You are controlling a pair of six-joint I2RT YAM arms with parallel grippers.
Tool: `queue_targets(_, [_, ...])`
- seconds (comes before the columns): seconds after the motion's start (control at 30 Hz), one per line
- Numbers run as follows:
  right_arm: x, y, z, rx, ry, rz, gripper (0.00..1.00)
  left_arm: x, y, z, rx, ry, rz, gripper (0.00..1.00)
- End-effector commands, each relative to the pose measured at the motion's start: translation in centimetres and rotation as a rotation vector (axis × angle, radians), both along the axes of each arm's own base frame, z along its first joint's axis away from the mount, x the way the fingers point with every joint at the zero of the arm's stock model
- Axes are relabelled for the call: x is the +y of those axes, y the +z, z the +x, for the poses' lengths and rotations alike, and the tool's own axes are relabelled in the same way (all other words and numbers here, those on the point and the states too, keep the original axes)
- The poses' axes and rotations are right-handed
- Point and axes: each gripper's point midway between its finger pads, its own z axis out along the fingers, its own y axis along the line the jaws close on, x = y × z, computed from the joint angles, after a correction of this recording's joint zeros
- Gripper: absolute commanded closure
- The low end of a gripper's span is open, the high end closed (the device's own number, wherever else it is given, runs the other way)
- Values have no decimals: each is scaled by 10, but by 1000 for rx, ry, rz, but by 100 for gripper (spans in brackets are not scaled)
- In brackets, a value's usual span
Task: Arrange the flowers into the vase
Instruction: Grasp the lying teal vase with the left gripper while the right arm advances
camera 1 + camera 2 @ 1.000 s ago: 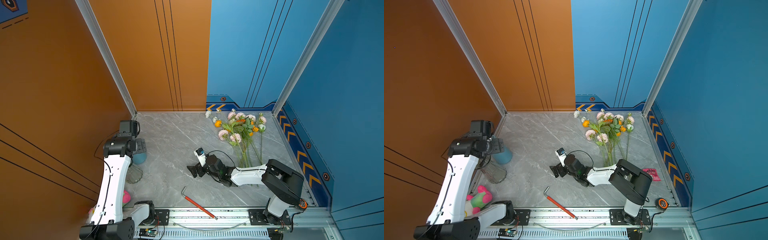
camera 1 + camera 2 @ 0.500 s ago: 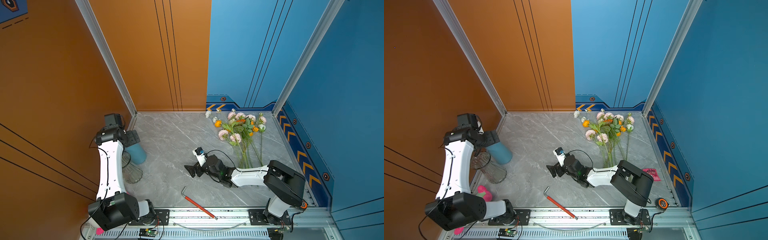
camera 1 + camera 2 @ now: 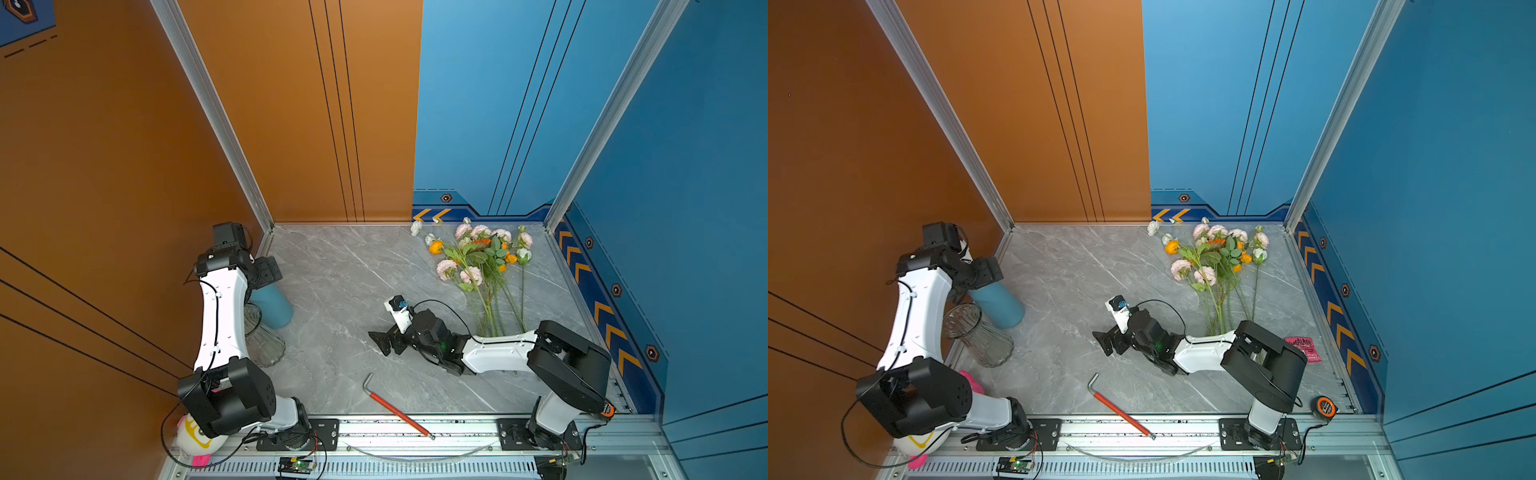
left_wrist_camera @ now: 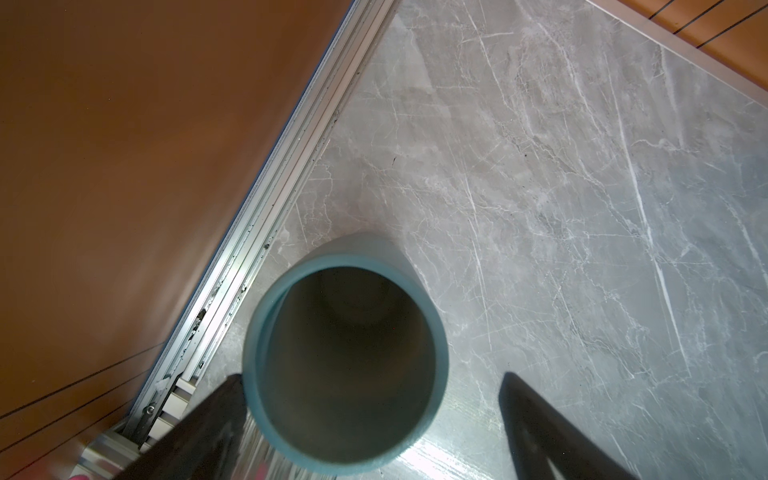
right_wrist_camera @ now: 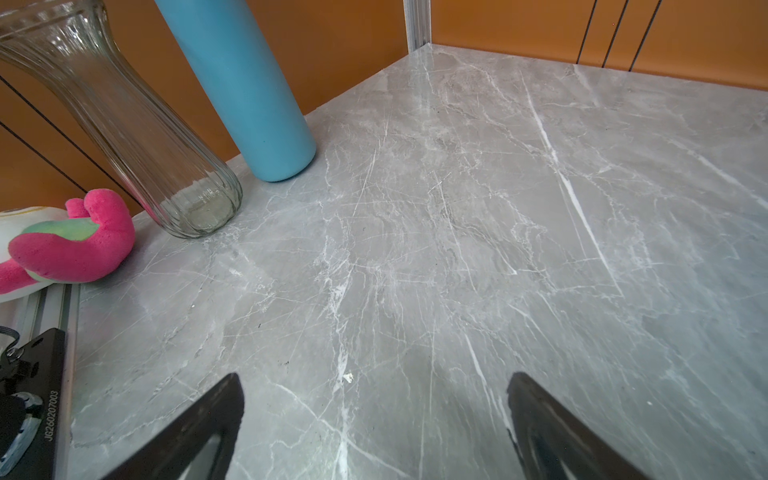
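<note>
**Two empty vases, flowers not yet lifted**

The flowers [image 3: 478, 259] lie flat on the grey marble table [image 3: 345, 270] near its far right corner. Their blooms point at the back wall, and their green stems run toward the right arm's forearm. Nothing grips them.

The left gripper [image 4: 370, 380] hangs over the mouth of the blue cylindrical vase [image 4: 361, 245] with its jaws spread wide. One finger [image 4: 208, 415] sits just beside the rim, though contact cannot be judged, and the other stands clear of it. This pose suggests the arm is lining up to take or steady that vase before any stems arrive. The wrist camera looks straight down the bore, which is dark and bare with no stem or water in view.

Just beside it stands a clear ribbed glass vase [image 3: 980, 336], upright and also empty. Both sit at the left edge, well apart from the flowers. Which of the two is meant to receive them cannot be settled, but the left arm's position favours the blue one.

The right gripper [image 5: 374, 378] lies low over the middle of the table, jaws fully apart and holding nothing. It faces the vases, away from the bunch, so it would have to turn back to reach the stems.
</note>
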Motion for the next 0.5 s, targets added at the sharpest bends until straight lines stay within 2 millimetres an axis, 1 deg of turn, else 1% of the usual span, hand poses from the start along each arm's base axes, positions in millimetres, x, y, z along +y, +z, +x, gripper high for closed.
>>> queue_targets(0.0, [-4,5,4,-20,-7,-1,0,1,-12,6,26,5,-26,7])
queue_targets(0.1, [-7,3,7,-19,-18,0,0,1,-19,8,47,1,-29,11])
queue_targets(0.2, [-10,4,10,-16,-26,6,0,2,-19,7,51,6,-13,13])
queue_targets(0.23, [-11,4,11,-15,-27,8,0,2,-20,7,49,6,-17,17])
queue_targets(0.37, [-12,3,12,-9,-30,7,0,-1,-28,9,64,-3,-36,24])
queue_targets(0.47, [-13,3,14,-9,-33,5,0,-2,-30,9,68,-8,-42,32])
